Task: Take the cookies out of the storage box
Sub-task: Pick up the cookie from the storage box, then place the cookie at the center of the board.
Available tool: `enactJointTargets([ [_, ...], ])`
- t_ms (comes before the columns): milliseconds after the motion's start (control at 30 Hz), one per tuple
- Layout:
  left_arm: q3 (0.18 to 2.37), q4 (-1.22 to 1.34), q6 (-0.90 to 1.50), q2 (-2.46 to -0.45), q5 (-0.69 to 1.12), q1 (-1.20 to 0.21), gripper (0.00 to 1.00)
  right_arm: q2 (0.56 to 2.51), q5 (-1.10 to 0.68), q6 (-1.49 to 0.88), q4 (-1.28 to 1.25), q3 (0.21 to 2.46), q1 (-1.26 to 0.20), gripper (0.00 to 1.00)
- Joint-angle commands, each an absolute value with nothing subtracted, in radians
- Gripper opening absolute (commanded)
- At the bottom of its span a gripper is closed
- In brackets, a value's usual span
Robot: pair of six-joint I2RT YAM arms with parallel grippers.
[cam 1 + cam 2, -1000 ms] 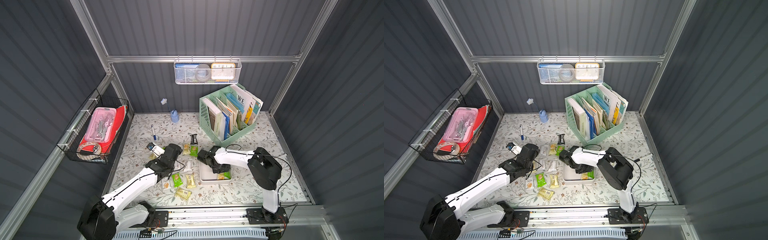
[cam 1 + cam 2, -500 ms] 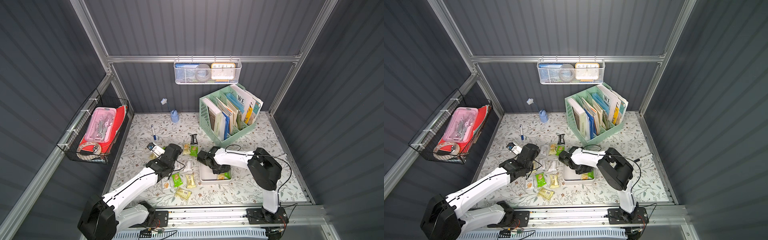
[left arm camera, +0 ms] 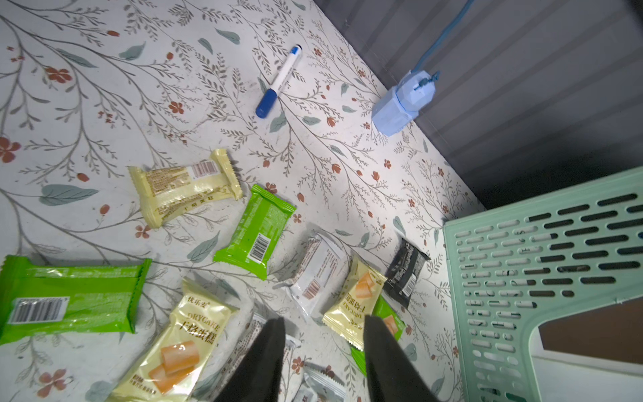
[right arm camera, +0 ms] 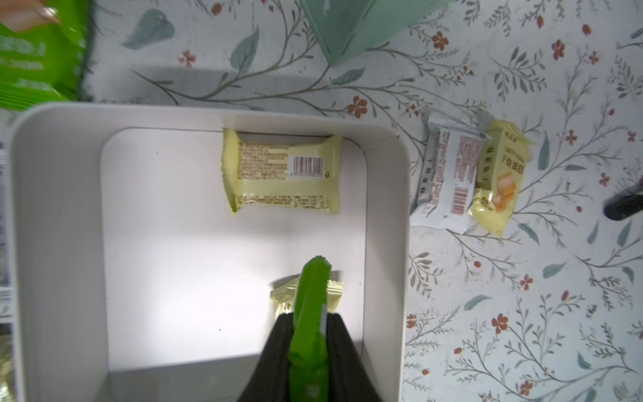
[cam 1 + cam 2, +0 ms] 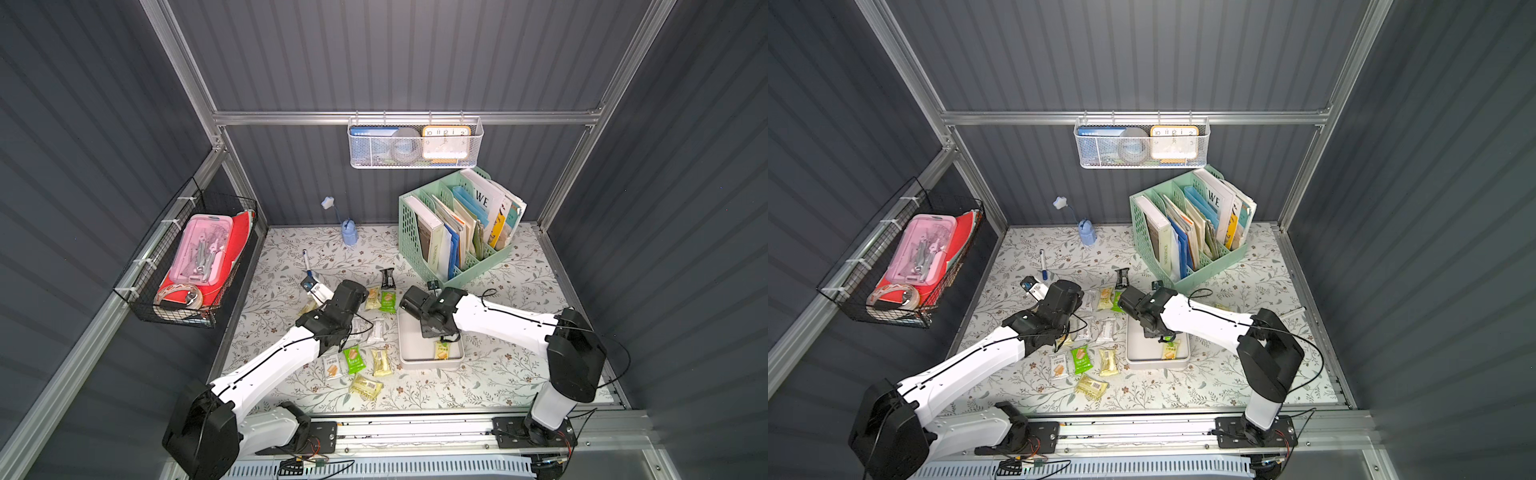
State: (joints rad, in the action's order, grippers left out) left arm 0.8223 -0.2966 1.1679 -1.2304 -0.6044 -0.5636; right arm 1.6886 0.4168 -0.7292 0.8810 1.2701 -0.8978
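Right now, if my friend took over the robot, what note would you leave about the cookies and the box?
Left fingers: open, empty, above loose cookie packets on the flowery table.
Right fingers: shut on a bright green wrapped cookie packet, edge-on over the shallow white plastic storage box.
Done: most packets lie outside the box.
Left to do: put the green one outside, then take out the two pale yellow wrapped packets lying in the box, one by a wall, one under the green one.

Right tool (image 5: 1161, 336) over storage box (image 5: 1156, 366); cookies (image 5: 1081, 360) scattered beside.
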Motion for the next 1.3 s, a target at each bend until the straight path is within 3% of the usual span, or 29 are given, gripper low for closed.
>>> enactJointTargets([
  [0, 0.87, -0.269, 1.07, -1.28, -0.536, -0.557, 0.43, 1.614, 0.395, -0.687, 0.859, 1.247, -0.883, 0.14],
  [333, 0.941, -0.194, 1.0, -1.387, -0.372, -0.558, 0.43, 1.31, 0.208, -0.598, 0.802, 1.023, -0.651, 0.14],
  [567, 0.928, -0.126, 0.986, -1.414, -0.262, -0.558, 0.43, 1.131, 0.082, -0.662, 0.706, 0.789, -0.504, 0.14],
  [1033, 0.919, -0.058, 0.977, -1.448, -0.117, -0.558, 0.43, 1.252, -0.207, -0.656, 0.351, 0.593, -0.349, 0.13],
  [1267, 0.928, -0.063, 0.986, -1.466, -0.091, -0.558, 0.43, 1.285, -0.145, -0.661, 0.416, 0.588, -0.313, 0.23],
])
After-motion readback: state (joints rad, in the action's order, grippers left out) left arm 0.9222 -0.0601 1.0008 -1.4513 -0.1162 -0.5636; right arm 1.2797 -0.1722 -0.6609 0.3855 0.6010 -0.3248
